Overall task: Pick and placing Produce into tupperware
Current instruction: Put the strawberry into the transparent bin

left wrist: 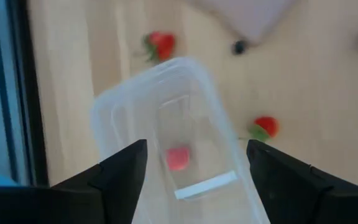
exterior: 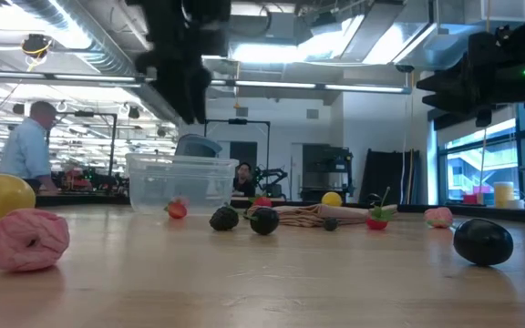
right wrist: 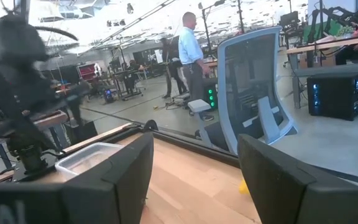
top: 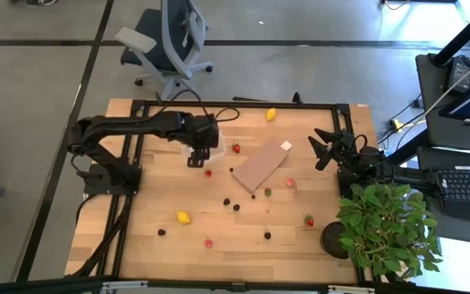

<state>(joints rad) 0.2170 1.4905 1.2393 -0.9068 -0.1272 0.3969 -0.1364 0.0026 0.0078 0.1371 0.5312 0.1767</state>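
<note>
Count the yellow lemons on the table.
2. One lemon lies by the far edge, beyond the tan cloth; the other lemon lies nearer the front edge, left of centre. Some may be hidden.

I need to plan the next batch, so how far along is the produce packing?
Barely started. One pink piece lies in the tupperware. The left gripper hangs open above it, holding nothing. The right gripper waits open at the table's right side. Strawberries, lemons and dark berries remain scattered.

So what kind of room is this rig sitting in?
Most likely a robotics lab or open workshop: an office chair beside the table, a computer keyboard on a side desk, and more workbenches behind a standing person.
</note>
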